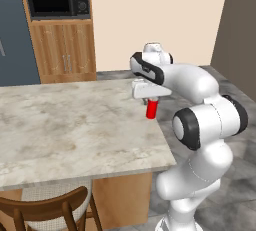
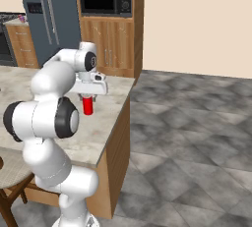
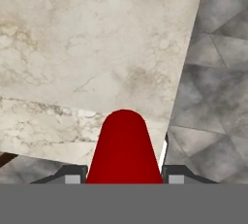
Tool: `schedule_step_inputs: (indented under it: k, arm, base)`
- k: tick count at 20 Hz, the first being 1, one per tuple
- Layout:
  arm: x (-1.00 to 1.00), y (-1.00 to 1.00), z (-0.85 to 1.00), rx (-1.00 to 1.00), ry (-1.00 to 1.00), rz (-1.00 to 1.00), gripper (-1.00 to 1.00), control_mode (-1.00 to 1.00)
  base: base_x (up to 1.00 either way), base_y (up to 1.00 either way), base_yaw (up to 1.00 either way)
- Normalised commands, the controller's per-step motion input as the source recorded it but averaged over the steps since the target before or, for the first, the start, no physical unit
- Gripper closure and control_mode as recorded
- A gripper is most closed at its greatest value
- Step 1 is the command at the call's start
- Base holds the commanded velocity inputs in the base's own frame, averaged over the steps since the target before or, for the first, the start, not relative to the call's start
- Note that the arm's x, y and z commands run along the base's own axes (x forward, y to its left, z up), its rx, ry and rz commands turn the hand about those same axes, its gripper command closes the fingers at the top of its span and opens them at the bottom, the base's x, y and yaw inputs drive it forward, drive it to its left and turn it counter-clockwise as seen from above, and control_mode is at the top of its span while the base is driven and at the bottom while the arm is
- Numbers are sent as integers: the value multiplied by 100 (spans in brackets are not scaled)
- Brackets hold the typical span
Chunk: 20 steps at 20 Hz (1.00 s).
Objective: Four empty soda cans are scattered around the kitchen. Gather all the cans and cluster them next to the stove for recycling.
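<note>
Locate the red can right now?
The red can hangs in the shut end effector, above the marble counter's right edge in both base views.

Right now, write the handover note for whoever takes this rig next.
End effector: shut on the red soda can, held upright near the right edge of the marble counter; whether it is lifted off the counter is unclear.
Stove: partly visible far left in the right base view, past the fridge.
Done: one can gripped.
Left: carry it to the stove, then find the others.
</note>
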Motion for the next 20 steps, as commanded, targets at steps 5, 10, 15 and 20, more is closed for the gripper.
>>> schedule_step_inputs:
  k: [5, 10, 15, 20]
  arm:
    - [-19, 0, 11, 0, -2, 0, 100, -100]
    - [-20, 0, 4, 0, -4, 0, 100, -100]
    - [-17, 0, 5, 0, -2, 0, 100, -100]
    - [-13, 0, 1, 0, 0, 0, 100, -100]
  base:
    - [0, 0, 0]
    - [0, 0, 0]
    - [0, 0, 0]
    - [0, 0, 0]
